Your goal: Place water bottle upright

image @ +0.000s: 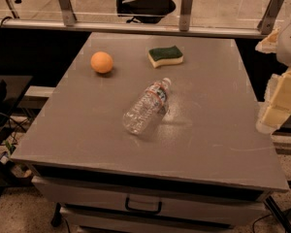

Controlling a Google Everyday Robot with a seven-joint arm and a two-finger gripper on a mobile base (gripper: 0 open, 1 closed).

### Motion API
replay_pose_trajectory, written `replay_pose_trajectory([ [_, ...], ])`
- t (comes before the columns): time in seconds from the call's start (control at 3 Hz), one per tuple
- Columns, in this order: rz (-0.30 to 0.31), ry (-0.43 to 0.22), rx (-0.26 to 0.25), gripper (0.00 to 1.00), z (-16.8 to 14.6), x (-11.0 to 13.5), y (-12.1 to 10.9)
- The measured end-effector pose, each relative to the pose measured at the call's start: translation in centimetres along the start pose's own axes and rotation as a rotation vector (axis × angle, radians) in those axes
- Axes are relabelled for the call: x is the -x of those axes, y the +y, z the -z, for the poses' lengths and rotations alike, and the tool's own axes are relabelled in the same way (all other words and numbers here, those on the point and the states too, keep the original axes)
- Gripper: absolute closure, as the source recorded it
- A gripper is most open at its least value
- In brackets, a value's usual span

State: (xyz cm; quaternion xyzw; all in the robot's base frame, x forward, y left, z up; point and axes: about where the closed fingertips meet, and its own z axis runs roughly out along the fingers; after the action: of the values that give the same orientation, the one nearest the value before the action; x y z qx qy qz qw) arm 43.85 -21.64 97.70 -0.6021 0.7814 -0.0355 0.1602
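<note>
The water bottle (146, 107) lies on its side near the middle of the grey table (87, 125). It is clear and ribbed, with a white cap pointing to the back right and a red-and-white band near the neck. My gripper (280, 98) is at the right edge of the view, beyond the table's right side, well apart from the bottle. It holds nothing that I can see.
An orange (102, 62) sits at the back left of the table. A green-and-yellow sponge (165, 56) lies at the back middle. A railing with metal posts (186, 4) runs behind the table. A drawer handle (143, 207) is below the front edge.
</note>
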Motion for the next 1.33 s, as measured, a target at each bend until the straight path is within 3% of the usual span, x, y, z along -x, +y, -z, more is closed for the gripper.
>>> replay_pose_trajectory([
  [0.33,0.000,0.000,0.000,0.00,0.0,0.0,0.0],
  [0.67,-0.037,0.020,0.010,0.00,-0.7,0.8,-0.4],
  [1.33,-0.215,0.134,0.050,0.00,-5.6,6.4,-3.0],
])
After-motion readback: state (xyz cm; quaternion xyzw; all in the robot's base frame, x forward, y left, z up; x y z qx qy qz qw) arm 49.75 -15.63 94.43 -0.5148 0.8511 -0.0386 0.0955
